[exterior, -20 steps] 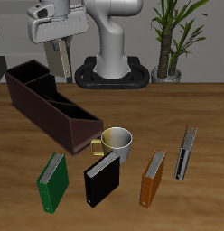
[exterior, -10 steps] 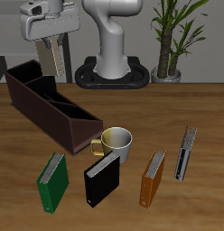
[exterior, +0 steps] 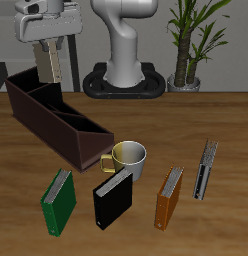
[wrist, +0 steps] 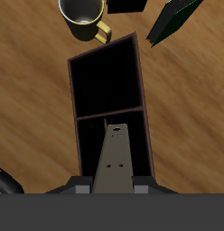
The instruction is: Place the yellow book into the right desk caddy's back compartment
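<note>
Gripper: our gripper (exterior: 51, 62) hangs above the back end of the right desk caddy (exterior: 58, 122), fingers clamped on the yellow book (exterior: 51, 66).
Book position: we see it held upright in the air, its lower edge just over the caddy's rear rim and not yet inside any compartment.
Wrist check: from the wrist view the yellow book (wrist: 115, 161) lines up over the compartment directly below it, with a divider and a second open compartment beyond, toward the mug (wrist: 83, 13).
Step in hand: we judge this to be the final alignment before lowering.
How to do it well: we should keep the book vertical and centred between the side walls, clear of the divider, then descend straight and let go only once it is well inside.
Risk: we think a tilt could catch the book's edge on the sloping wall.
Book's look: thin, dull tan-grey, narrow as seen edge-on.
</note>
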